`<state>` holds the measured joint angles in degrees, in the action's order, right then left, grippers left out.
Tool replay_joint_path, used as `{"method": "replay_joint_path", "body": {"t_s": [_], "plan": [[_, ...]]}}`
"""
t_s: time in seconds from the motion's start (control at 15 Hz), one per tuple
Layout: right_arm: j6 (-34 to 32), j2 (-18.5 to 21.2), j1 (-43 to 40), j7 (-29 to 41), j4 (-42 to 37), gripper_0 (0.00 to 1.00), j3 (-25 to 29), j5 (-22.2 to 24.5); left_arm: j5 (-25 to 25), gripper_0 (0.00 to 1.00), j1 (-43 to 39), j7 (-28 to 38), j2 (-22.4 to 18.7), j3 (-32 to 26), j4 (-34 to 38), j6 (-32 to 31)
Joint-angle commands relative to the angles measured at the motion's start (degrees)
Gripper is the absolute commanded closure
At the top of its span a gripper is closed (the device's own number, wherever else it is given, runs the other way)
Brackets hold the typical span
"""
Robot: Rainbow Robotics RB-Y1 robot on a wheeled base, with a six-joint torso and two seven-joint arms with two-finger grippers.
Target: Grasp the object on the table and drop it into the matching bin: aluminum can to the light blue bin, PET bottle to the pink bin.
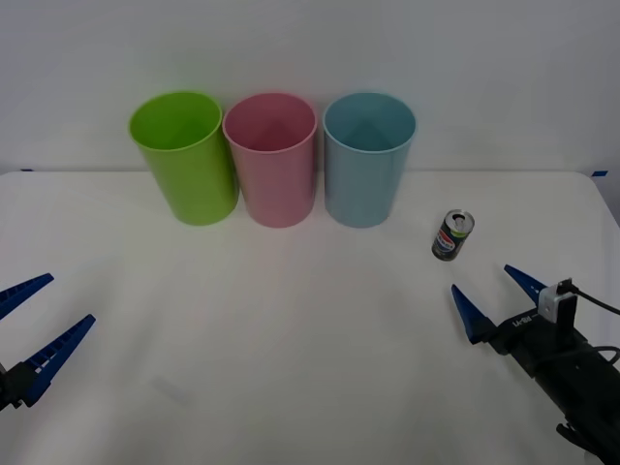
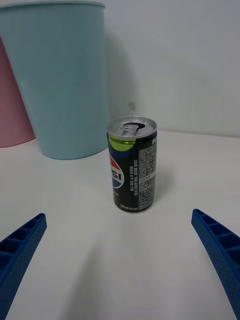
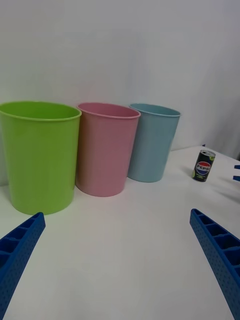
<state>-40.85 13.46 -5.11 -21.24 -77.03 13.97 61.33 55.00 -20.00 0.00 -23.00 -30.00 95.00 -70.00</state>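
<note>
In the front view, the aluminum can [image 1: 452,235] is seen upright on the table [image 1: 291,339], at about four o'clock from the light blue bin [image 1: 367,160], with the pink bin [image 1: 271,158] beside that. The right gripper [image 1: 492,295] is held spread apart at five o'clock of the can, not touching it. The left gripper [image 1: 31,325] is parked agape at the left edge.

In the right wrist view, the can [image 2: 132,165] is framed between parted fingers [image 2: 217,255].

In the left wrist view, the can [image 3: 204,165] is placed at three o'clock of the blue bin [image 3: 152,142].
</note>
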Motion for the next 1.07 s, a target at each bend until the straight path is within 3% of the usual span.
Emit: {"method": "replay_joint_path", "body": {"t_s": [0.07,0.6,1.07], "plan": [[1.56,-0.89,3.35,-0.03,2.67,0.00,0.18,1.16,0.00,0.00,0.00,0.00,0.00,0.00,0.00,0.00],[6.22,-2.21,13.02,-0.47,11.90,0.00,0.53,2.48,0.00,0.00,0.00,0.00,0.00,0.00,0.00,0.00],[12.81,-4.23,16.98,-0.82,12.34,0.00,0.62,5.29,0.00,0.00,0.00,0.00,0.00,0.00,0.00,0.00]]}}
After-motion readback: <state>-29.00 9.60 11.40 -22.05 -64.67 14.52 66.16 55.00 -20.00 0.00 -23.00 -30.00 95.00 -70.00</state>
